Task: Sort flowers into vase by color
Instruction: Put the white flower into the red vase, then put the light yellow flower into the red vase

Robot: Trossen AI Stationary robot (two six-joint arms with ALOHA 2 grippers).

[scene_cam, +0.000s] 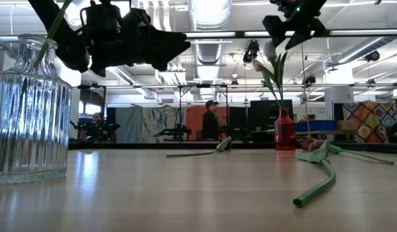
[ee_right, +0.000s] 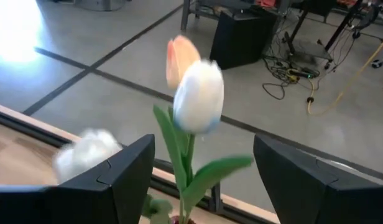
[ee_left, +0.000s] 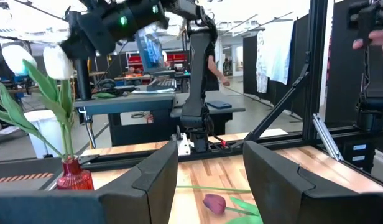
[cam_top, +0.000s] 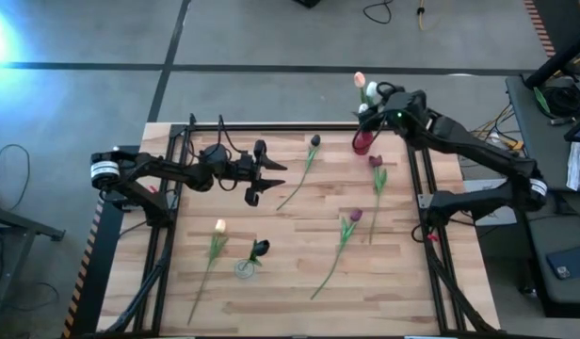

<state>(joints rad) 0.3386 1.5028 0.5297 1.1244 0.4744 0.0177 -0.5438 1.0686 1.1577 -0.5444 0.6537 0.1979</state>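
Observation:
A red vase [cam_top: 363, 142] stands at the table's far right and holds white and peach flowers [ee_right: 198, 93]. My right gripper [ee_right: 204, 180] hangs open just above it, a finger on either side of the flower heads [cam_top: 362, 85] without touching them. A clear glass vase [cam_top: 245, 268] at the near left holds one dark flower [cam_top: 260, 249]. A peach flower [cam_top: 219, 227], a black flower and two maroon flowers [cam_top: 314, 141], [cam_top: 375, 162], [cam_top: 354, 216] lie flat on the table. My left gripper [cam_top: 268, 182] hovers open over the left middle of the table, pointing level toward the right.
Black frame rails [cam_top: 177, 188] run along the table's left and right sides. In the low view the glass vase [scene_cam: 31, 109] stands close at the left and a bent green stem [scene_cam: 321, 183] lies at the right. The middle of the wooden top [cam_top: 299, 235] is bare between the flowers.

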